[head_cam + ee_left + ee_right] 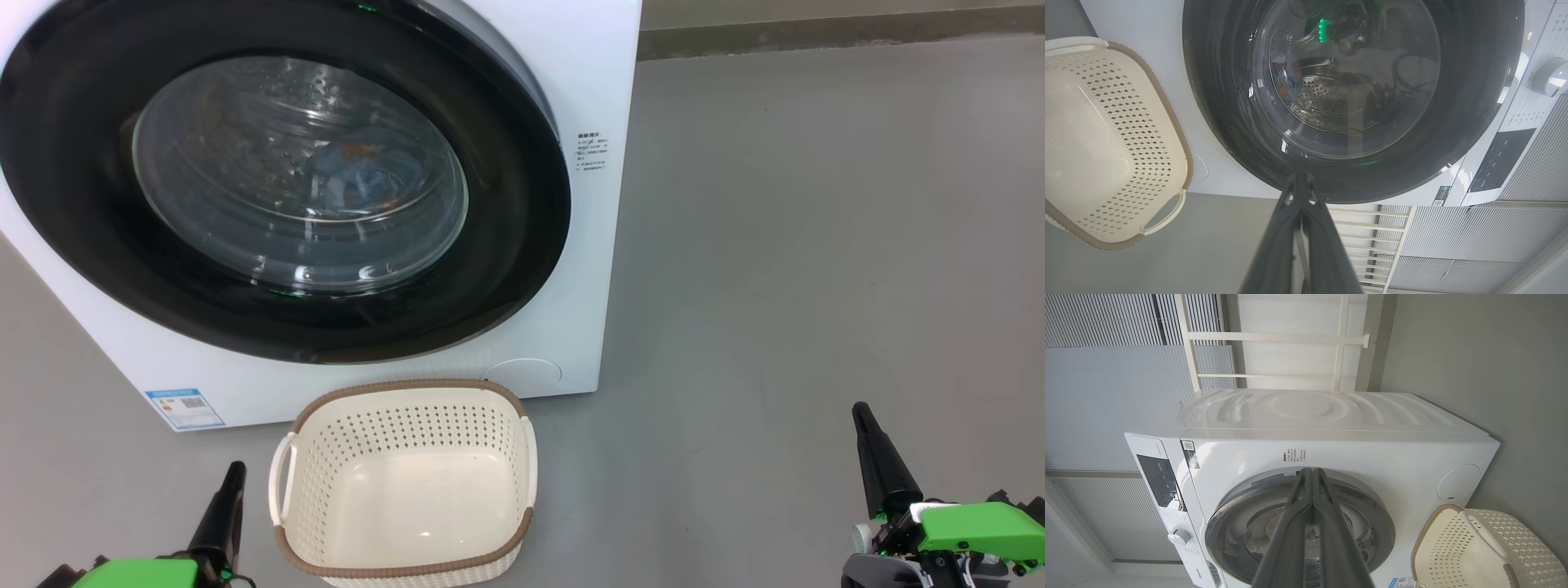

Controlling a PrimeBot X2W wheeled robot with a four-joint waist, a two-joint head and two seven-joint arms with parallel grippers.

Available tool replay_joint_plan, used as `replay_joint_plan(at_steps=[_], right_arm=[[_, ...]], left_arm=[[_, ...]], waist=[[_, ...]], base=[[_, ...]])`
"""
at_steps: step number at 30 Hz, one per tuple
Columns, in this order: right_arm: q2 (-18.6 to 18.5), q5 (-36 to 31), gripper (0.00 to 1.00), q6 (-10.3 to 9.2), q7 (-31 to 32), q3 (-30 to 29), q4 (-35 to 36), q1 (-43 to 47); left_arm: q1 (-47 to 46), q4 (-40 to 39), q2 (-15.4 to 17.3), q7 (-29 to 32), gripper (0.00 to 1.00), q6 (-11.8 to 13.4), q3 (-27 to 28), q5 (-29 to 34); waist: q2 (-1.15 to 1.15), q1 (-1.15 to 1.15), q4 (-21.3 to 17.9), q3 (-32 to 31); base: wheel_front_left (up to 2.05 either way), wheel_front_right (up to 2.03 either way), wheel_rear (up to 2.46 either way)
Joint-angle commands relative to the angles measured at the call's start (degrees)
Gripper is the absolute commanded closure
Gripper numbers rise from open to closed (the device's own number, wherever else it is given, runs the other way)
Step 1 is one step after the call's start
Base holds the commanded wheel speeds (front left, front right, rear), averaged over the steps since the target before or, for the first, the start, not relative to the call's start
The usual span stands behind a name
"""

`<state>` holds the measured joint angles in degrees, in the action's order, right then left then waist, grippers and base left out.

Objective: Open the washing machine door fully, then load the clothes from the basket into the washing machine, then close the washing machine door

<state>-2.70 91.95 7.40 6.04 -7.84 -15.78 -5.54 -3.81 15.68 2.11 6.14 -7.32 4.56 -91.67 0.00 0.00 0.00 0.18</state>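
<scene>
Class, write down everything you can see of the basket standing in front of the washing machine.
The basket is a small cream-white plastic tub, a rounded rectangle with perforated walls, a smooth solid bottom, a brown woven-look rim and a white loop handle on each side. It stands upright on the grey floor, close before the washing machine; whether they touch is unclear. It holds nothing. The left end effector is beside it, apart.

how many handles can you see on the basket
2: the left handle on the basket side nearest the left end effector, the right handle on the opposite side. None looks hidden.
</scene>
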Motion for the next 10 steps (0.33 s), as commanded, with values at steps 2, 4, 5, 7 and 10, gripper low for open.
replay_joint_plan(at_steps=[2, 4, 5, 7, 10], right_arm=[[-0.18, 0.22, 1.00, 0.09, 0.45, 1.32, 1.76, -0.64], [-0.18, 0.22, 1.00, 0.09, 0.45, 1.32, 1.76, -0.64], [-0.18, 0.22, 1.00, 0.09, 0.45, 1.32, 1.76, -0.64], [-0.18, 0.22, 1.00, 0.09, 0.45, 1.32, 1.76, -0.64], [-0.18, 0.22, 1.00, 0.09, 0.45, 1.32, 1.76, -0.64]], left_arm=[[-2.38, -1.66, 0.76, 0.35, 1.00, -0.17, 1.95, -0.50], [-2.38, -1.66, 0.76, 0.35, 1.00, -0.17, 1.95, -0.50], [-2.38, -1.66, 0.76, 0.35, 1.00, -0.17, 1.95, -0.50], [-2.38, -1.66, 0.76, 0.35, 1.00, -0.17, 1.95, -0.50], [-2.38, -1.66, 0.76, 0.35, 1.00, -0.17, 1.95, -0.50]], waist=[[0.00, 0.00, 0.00, 0.00], [0.00, 0.00, 0.00, 0.00], [0.00, 0.00, 0.00, 0.00], [0.00, 0.00, 0.00, 0.00], [0.00, 0.00, 0.00, 0.00]], base=[[0.00, 0.00, 0.00], [0.00, 0.00, 0.00], [0.00, 0.00, 0.00], [0.00, 0.00, 0.00], [0.00, 0.00, 0.00]])
